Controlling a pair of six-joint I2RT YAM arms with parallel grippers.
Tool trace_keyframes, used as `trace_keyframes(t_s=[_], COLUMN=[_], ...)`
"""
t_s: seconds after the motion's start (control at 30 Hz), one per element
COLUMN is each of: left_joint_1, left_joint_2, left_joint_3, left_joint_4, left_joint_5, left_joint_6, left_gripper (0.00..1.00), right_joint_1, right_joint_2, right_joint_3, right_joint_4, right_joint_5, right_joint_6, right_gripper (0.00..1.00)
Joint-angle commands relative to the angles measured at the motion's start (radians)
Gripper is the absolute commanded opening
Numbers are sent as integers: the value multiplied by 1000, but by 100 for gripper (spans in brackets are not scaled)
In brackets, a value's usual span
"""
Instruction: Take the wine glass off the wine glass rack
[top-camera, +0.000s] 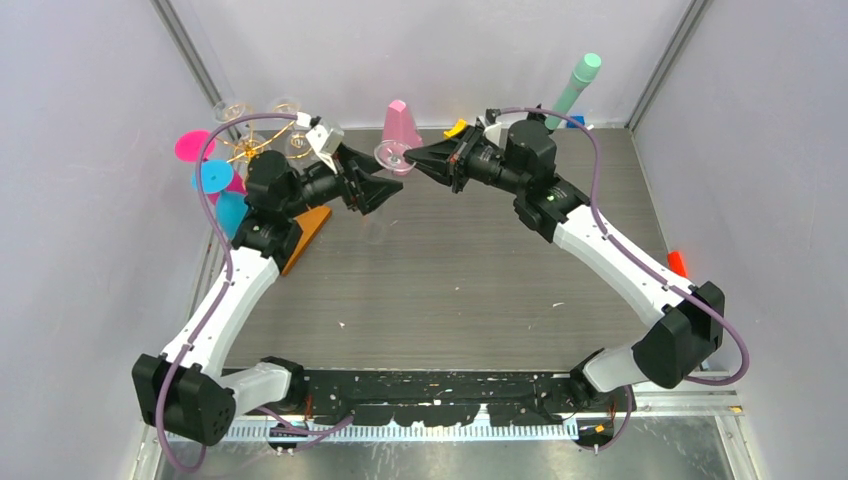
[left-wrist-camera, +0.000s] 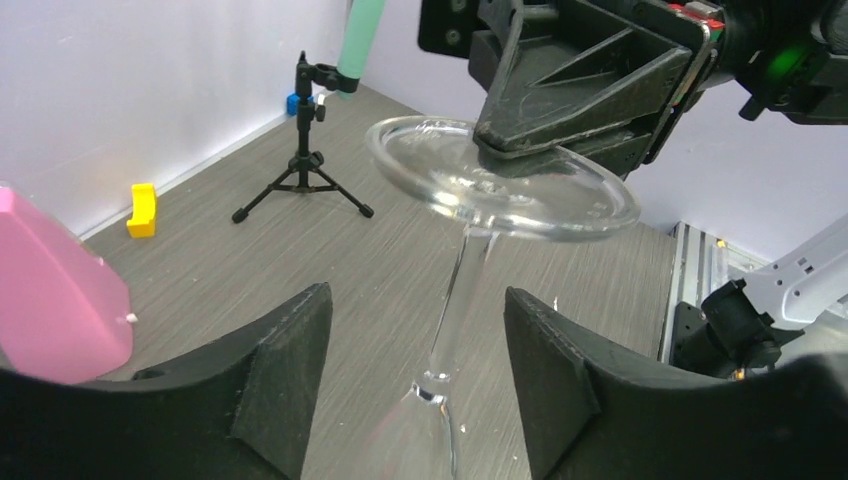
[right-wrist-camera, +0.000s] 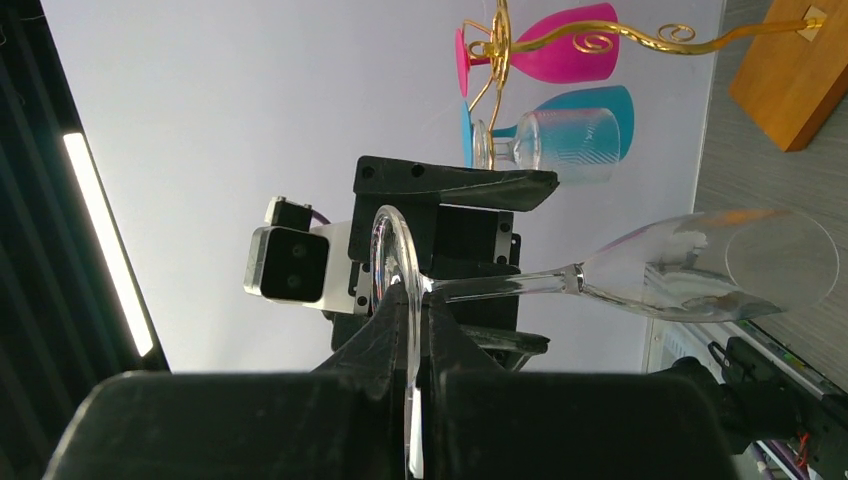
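The clear wine glass (right-wrist-camera: 640, 270) hangs upside down in the air, off the thin gold wire rack (top-camera: 250, 150) with its orange-brown wooden base (top-camera: 312, 228) and to its right in the top view. The right gripper (right-wrist-camera: 412, 300) pinches the rim of the glass's round foot (left-wrist-camera: 500, 185). The left gripper (left-wrist-camera: 415, 297), nearer the rack, stands wide, its fingers (left-wrist-camera: 285, 380) either side of the stem, not touching it. A pink glass (right-wrist-camera: 575, 55) and a blue glass (right-wrist-camera: 590, 100) hang on the rack.

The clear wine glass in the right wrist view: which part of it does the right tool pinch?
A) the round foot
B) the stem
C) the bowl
A: the right tool is shut on the edge of the round foot of the wine glass.
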Motion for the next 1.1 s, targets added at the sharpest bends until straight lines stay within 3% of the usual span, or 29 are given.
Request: trace_keyframes(t_s=[0.0, 0.2, 0.37, 0.53, 0.57, 0.6, 0.63, 0.67, 0.73, 0.8, 0.9, 1.07], left_joint_1=[-11, -11, -11, -11, -11, -11, -11, -11, -11, -11, -11, -11], left_joint_2=[4, 14, 30, 22, 16, 9, -1, -10, -32, -43, -42, -32], left_joint_3=[12, 69, 77, 72, 68, 63, 55, 46, 30, 24, 43, 101], left_joint_4=[80, -7, -23, -5, 1, 7, 14, 24, 47, 56, 43, 55], left_joint_5=[65, 93, 140, 127, 102, 73, 42, 11, -49, -104, -217, -447], left_joint_6=[17, 43, 42, 31, 28, 27, 28, 27, 17, 5, -24, -159], left_gripper=[58, 24, 4, 0, 0, 0, 0, 0, 0, 0, 0, 0], right_joint_1=[4, 4, 6, 5, 5, 5, 4, 4, 3, 1, -1, -1], right_joint_2=[-51, -45, -39, -21, -19, -14, -12, -12, -16, -23, -44, -83], right_joint_3=[-11, -17, -24, -23, -23, -23, -26, -28, -41, -55, -101, -155], right_joint_4=[130, 135, 162, 180, 183, 188, 192, 198, 203, 206, 264, 250], right_joint_5=[-49, -67, -75, -82, -82, -81, -79, -69, -43, -16, 28, 80], right_joint_6=[52, 60, 77, 84, 85, 87, 86, 79, 60, 32, -9, -108], right_gripper=[0, 0, 0, 2, 6, 20, 28, 43, 61, 71, 79, 80])
